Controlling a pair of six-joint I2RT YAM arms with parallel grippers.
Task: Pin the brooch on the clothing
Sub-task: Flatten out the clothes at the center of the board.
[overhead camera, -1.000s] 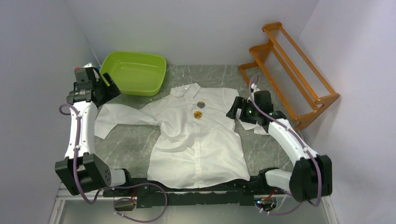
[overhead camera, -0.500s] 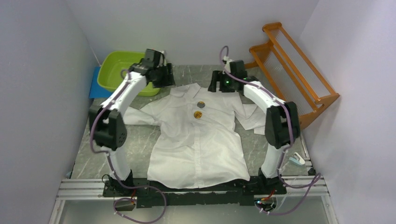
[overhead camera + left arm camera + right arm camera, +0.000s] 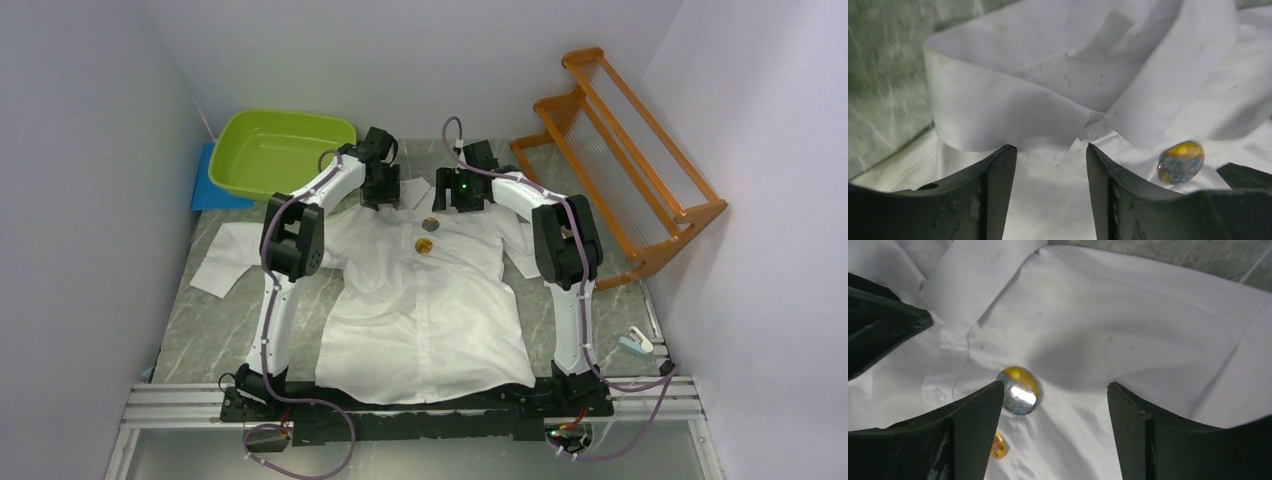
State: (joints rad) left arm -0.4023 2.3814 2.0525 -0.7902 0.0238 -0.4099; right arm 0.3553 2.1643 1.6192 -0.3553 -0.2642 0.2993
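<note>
Top external, green basin (image 3: 283, 155) near white shirt (image 3: 430, 300)

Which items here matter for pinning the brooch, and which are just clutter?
Job: white shirt; silvery brooch and gold brooch on its chest; left gripper; right gripper.
Lying about: green basin; orange rack; blue mat.

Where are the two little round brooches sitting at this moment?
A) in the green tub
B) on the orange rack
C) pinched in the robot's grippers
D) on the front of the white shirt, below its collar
D: the silvery brooch and the gold brooch sit on the white shirt just below the collar, and the left gripper and right gripper hover open with nothing in them.
</note>
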